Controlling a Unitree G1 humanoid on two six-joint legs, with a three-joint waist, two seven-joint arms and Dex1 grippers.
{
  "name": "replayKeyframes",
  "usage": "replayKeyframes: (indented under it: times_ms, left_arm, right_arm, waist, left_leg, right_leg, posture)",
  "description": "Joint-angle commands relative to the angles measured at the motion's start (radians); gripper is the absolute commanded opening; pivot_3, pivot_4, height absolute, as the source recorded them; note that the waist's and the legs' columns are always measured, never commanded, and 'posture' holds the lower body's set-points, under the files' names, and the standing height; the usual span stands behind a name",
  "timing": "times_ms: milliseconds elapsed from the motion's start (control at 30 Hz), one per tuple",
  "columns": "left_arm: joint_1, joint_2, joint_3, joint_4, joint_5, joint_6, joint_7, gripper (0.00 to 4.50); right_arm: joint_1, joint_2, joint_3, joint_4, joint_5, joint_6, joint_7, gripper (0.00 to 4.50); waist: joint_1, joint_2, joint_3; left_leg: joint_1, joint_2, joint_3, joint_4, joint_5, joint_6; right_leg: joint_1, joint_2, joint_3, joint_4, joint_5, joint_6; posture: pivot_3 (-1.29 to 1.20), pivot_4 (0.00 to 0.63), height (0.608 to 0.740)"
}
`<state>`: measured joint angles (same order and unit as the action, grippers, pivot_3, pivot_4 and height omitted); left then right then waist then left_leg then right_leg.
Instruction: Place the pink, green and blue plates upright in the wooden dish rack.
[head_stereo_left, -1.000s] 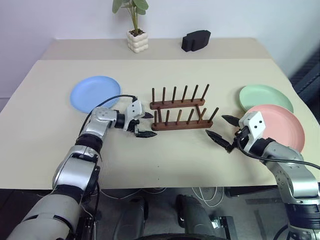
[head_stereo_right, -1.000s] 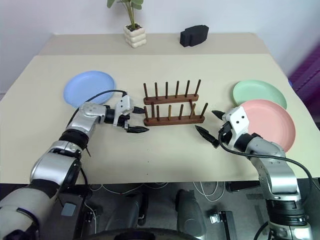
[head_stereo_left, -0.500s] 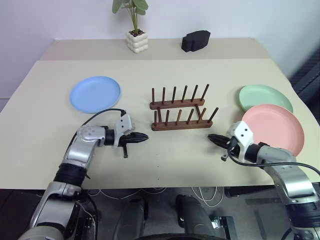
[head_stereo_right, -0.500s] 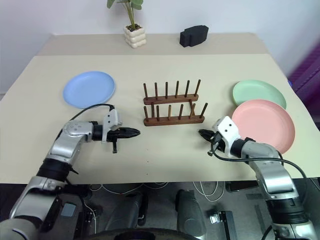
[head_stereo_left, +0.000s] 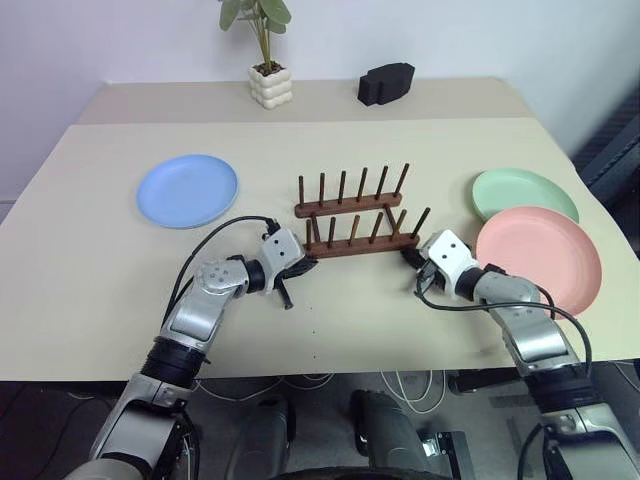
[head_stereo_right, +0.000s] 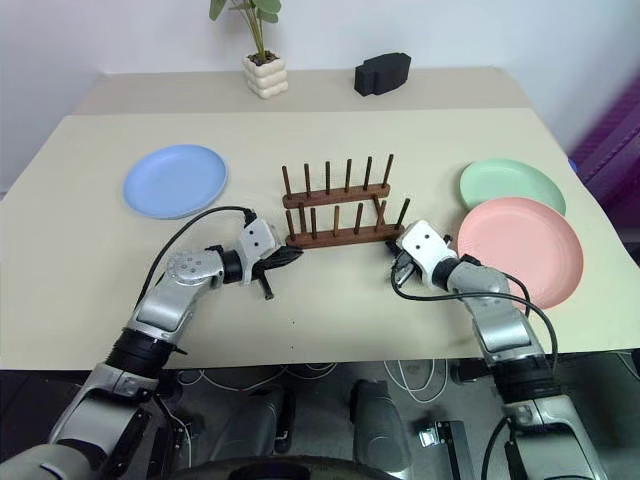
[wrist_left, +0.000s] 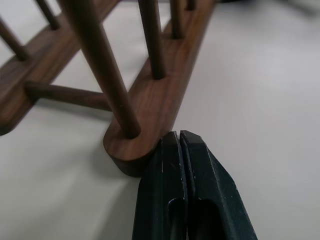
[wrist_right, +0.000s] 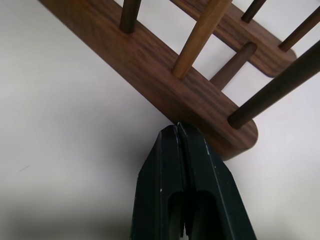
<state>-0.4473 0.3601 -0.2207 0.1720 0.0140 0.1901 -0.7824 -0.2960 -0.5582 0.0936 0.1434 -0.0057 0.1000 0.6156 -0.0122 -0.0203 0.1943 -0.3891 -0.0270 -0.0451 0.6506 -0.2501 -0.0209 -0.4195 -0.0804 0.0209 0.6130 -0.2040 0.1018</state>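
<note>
Pressing closed left gripper (wrist_left: 178, 137) and right gripper (wrist_right: 178, 127) against opposite ends of wooden dish rack (head_stereo_left: 352, 215), flanked by blue plate (head_stereo_left: 187, 190), green plate (head_stereo_left: 524, 192) and pink plate (head_stereo_left: 538, 259).

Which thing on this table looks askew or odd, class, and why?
The rack: its near rail sits slightly askew to the table's front edge. Also odd: both grippers, left and right, press shut jaws against that rail's ends, while all three plates lie flat, untouched.
</note>
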Motion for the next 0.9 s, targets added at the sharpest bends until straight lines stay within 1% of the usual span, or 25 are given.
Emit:
replayKeyframes:
  times_ms: [33,300,633,800,900]
  left_arm:
    - [-0.016,0.002,0.019,0.044,0.03,-0.014,0.069,0.02]
    - [-0.034,0.004,0.017,0.09,0.036,-0.038,0.136,0.02]
    - [-0.039,-0.006,0.015,0.119,0.047,-0.053,0.193,0.02]
    - [-0.031,-0.007,0.014,0.105,0.036,-0.048,0.192,0.02]
    - [-0.014,-0.001,0.013,0.071,0.021,-0.044,0.17,0.02]
  right_arm:
    - [-0.016,0.018,0.009,0.054,-0.037,-0.025,-0.034,0.0]
    - [-0.055,0.048,0.015,0.102,-0.067,-0.064,-0.066,0.0]
    - [-0.068,0.076,0.018,0.109,-0.074,-0.075,-0.076,0.0]
    - [-0.066,0.076,0.017,0.101,-0.074,-0.077,-0.071,0.0]
    - [-0.053,0.053,0.012,0.066,-0.071,-0.085,-0.05,0.0]
  waist:
    - [0.0,0.0,0.0]
    - [-0.002,0.0,0.0]
    - [-0.003,0.0,0.0]
    - [-0.004,0.0,0.0]
    - [-0.004,0.0,0.0]
  left_leg:
    - [0.0,0.0,0.0,0.0,0.0,0.0]
    - [0.0,0.0,0.0,0.0,0.0,0.0]
    - [0.0,0.0,0.0,0.0,0.0,0.0]
    - [0.0,0.0,0.0,0.0,0.0,0.0]
    - [0.0,0.0,0.0,0.0,0.0,0.0]
  right_leg:
    - [0.0,0.0,0.0,0.0,0.0,0.001]
    - [0.0,0.0,0.0,0.0,0.001,0.002]
    - [0.0,0.0,0.0,0.0,0.001,0.002]
    - [0.0,0.0,0.0,0.0,0.001,0.002]
    - [0.0,0.0,0.0,0.0,0.001,0.002]
  posture:
    - [0.0,0.15,0.731]
    - [0.0,0.15,0.731]
    - [0.0,0.15,0.731]
    - [0.0,0.15,0.731]
    - [0.0,0.15,0.731]
